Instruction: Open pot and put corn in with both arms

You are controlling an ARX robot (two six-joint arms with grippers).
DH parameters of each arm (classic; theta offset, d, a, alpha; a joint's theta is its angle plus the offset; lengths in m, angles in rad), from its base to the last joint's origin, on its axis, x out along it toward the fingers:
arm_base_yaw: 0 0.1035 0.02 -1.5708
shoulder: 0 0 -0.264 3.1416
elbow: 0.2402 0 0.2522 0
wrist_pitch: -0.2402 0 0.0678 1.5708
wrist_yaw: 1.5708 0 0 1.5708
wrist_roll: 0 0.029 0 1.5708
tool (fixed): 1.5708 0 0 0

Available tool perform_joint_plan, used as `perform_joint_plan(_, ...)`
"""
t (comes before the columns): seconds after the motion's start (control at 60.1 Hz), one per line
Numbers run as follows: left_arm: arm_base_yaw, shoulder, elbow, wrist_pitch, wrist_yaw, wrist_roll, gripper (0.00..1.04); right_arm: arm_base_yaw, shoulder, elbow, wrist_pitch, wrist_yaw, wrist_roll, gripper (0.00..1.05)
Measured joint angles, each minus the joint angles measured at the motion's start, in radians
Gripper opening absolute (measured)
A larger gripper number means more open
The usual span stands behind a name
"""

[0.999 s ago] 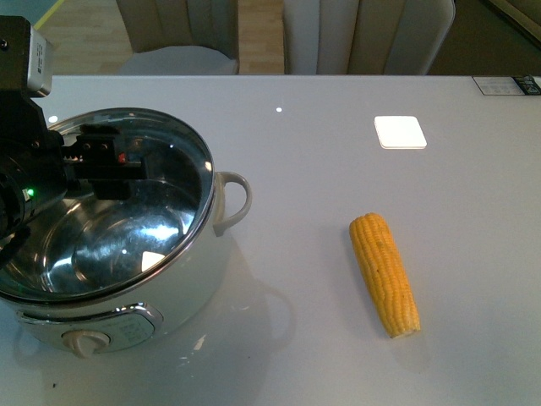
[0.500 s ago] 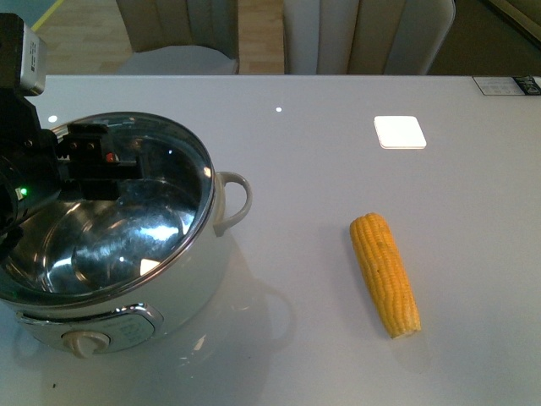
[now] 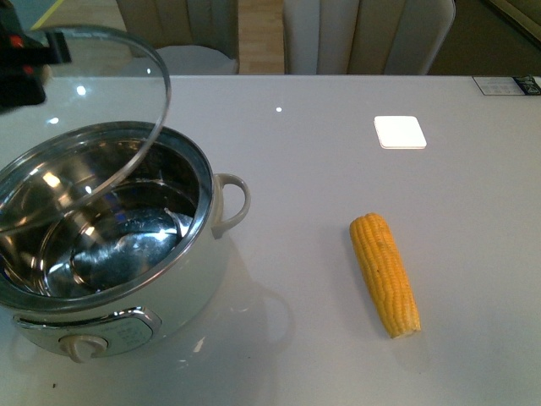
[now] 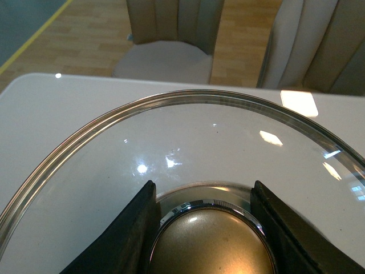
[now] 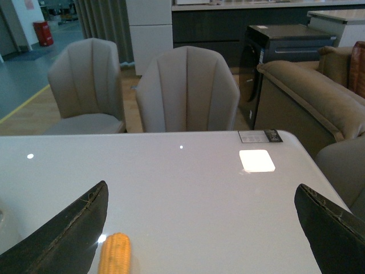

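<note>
Lid knob (image 4: 211, 245) pinched in left gripper (image 4: 203, 187), smooth, tilted over pot (image 3: 203, 254): risks slipping, crashing down. Right gripper (image 5: 201, 191) splayed, empty.

- The left gripper (image 4: 204, 189) is clamped on the knob (image 4: 208, 242) of the glass lid (image 3: 89, 127), which hangs tilted below it and screens the part of the pot (image 3: 182, 283) mouth nearest that gripper.
- The far side of the mouth, away from that gripper, lies uncovered from above.
- The right gripper (image 5: 201, 188), fingers spread wide, faces bare surface (image 5: 171, 165) ahead; the corn (image 5: 114, 254) lies below, close to one finger.
- Between corn and pot, only the pot's loop handle (image 3: 232, 201) juts out.
</note>
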Motion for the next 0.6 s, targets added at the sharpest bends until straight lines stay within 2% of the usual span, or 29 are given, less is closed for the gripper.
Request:
perform_joint_plan(0.133, 0.127, -0.031, 0.003, 0.01, 0.061, 0.036, 0.43, 0.0, 0.0, 0.0, 0.0, 0.0, 0.0, 0.96)
perform_joint_plan(0.316, 0.383, -0.001, -0.012, 0.093, 0.163, 0.082, 0.43, 0.0, 0.0, 0.0, 0.0, 0.0, 0.0, 0.96)
perform_joint_plan(0.466, 0.608, 0.121, -0.019, 0.216, 0.246, 0.096, 0.43, 0.0, 0.0, 0.0, 0.0, 0.0, 0.0, 0.96)
perform_joint_plan(0.599, 0.742, 0.261, -0.021, 0.304, 0.294, 0.118, 0.43, 0.0, 0.0, 0.0, 0.0, 0.0, 0.0, 0.96)
